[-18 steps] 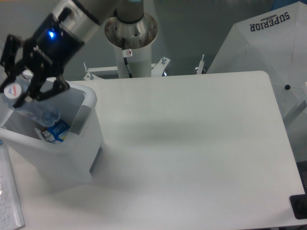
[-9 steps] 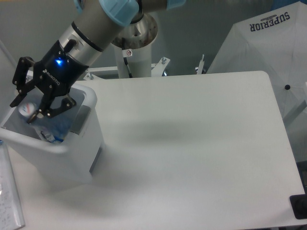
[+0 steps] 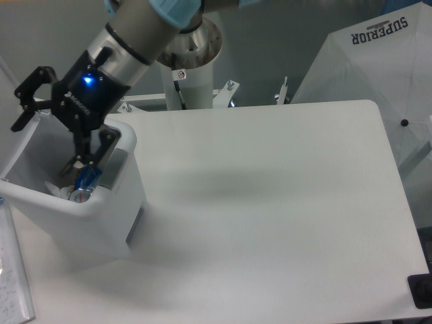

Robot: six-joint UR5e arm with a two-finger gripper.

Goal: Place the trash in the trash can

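Bench [image 3: 270, 202]: white top with rounded corners, matte and plain.
Trash can [image 3: 101, 223]: white boxy bin standing on the bench's left part, near the left edge, tilted slightly in view, with a grey strip on its front.
Bottom-left: a pale flat sheet-like object [image 3: 13, 277] lies at the bench's left edge, partly cut off; cannot tell what it is.
Bottom-right: a small dark object [image 3: 422, 291] at the bench's corner.

Inside the trash can [image 3: 81, 223], whose left side the picture's edge cut off, a scrap of the blue snack packet [image 3: 86, 181] showed below the claw [image 3: 46, 132], and the bottle's round capped end showed beside it.
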